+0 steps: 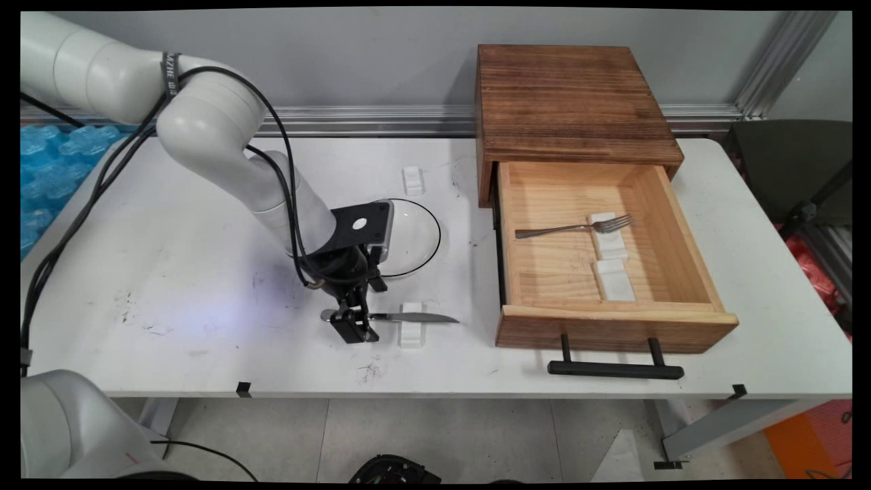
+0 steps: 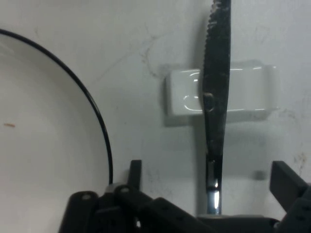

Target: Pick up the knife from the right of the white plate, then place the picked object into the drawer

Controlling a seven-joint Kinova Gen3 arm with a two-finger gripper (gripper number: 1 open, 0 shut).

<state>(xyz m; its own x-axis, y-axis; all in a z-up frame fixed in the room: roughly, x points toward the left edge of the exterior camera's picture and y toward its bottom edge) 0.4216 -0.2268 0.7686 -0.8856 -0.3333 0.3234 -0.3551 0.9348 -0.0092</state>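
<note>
Drawer handle [image 1: 614, 368] juts nearest; left of the drawer [image 1: 687, 224] the gripper [image 1: 352, 328] straddles the knife [image 1: 408, 317] handle — jaws spread, unclosed — blade on a white rest [image 1: 411, 333].

Two cameras, fixed and hand-mounted.
The main view looks down across the table [image 1: 204, 258] toward the wall; the hand view hovers close above the knife [image 2: 216, 111], which both views share.
</note>
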